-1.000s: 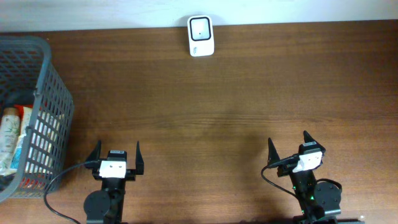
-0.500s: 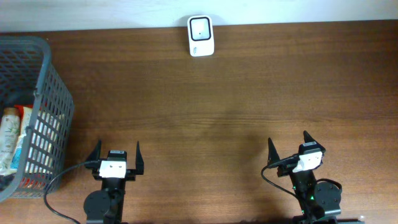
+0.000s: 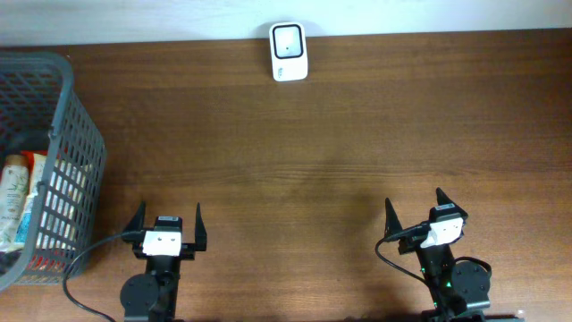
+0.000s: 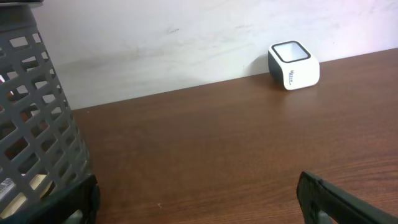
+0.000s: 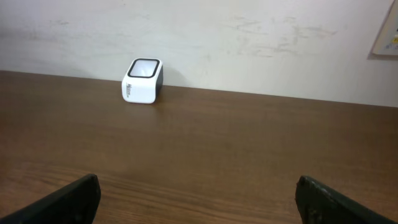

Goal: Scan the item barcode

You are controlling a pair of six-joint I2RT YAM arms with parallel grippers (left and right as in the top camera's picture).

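A white barcode scanner [image 3: 289, 52] with a dark window stands at the table's far edge by the wall; it shows as well as a scanner [image 4: 293, 65] in the left wrist view and as a scanner [image 5: 143, 81] in the right wrist view. Packaged items [image 3: 16, 192] lie inside a grey mesh basket [image 3: 76, 134] at the left. My left gripper [image 3: 166, 217] rests open at the near left, nothing between its fingers. Over at the near right, my right gripper [image 3: 415, 204] is open and empty too.
The basket wall [image 4: 37, 118] fills the left of the left wrist view, close beside that gripper [image 4: 199, 198]. Bare brown wood lies between the right gripper [image 5: 198, 198] and the scanner. A pale wall bounds the far side.
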